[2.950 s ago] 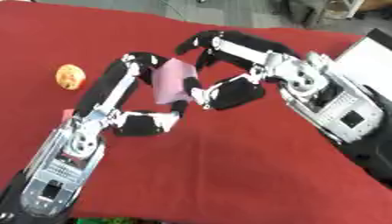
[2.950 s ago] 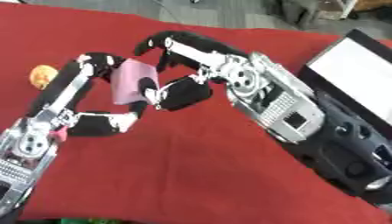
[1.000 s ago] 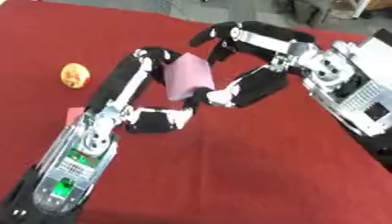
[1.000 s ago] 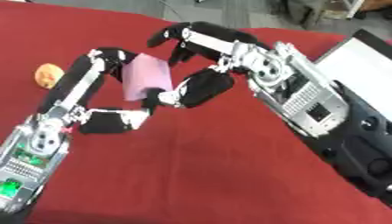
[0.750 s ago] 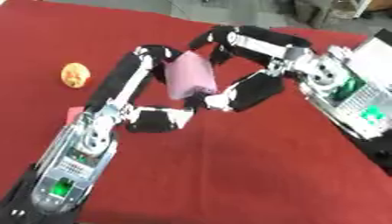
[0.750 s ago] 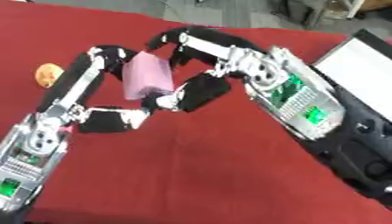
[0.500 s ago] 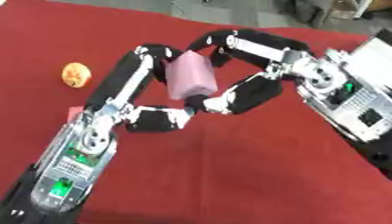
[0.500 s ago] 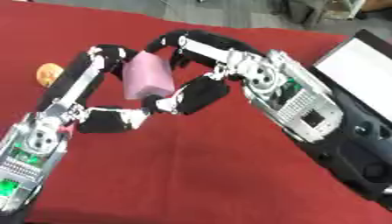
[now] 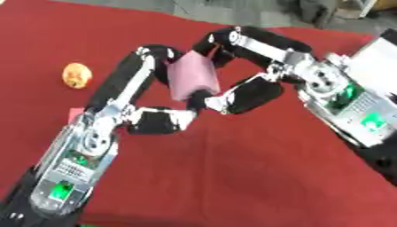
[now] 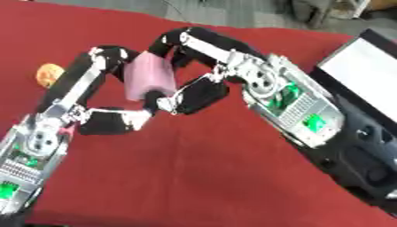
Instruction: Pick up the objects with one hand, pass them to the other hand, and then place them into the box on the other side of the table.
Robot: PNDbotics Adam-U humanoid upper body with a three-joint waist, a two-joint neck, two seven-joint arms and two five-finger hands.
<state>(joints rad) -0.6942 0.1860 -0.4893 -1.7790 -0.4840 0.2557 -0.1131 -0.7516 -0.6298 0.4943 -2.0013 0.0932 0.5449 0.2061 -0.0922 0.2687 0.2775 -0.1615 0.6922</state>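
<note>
Pink block point(image 9: 194, 78) pinched between left robot hand point(image 9: 159, 84) and right robot hand point(image 9: 240, 71) — both curled on it, above red surface point(image 9: 232, 168), white box point(image 10: 364, 68) at right — contents not visible, orange ball point(image 9: 76, 75) at left

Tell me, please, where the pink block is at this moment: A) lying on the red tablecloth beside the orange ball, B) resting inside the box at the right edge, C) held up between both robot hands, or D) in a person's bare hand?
C: the pink block is off the cloth, with the left hand and the right hand both curled round it.
</note>
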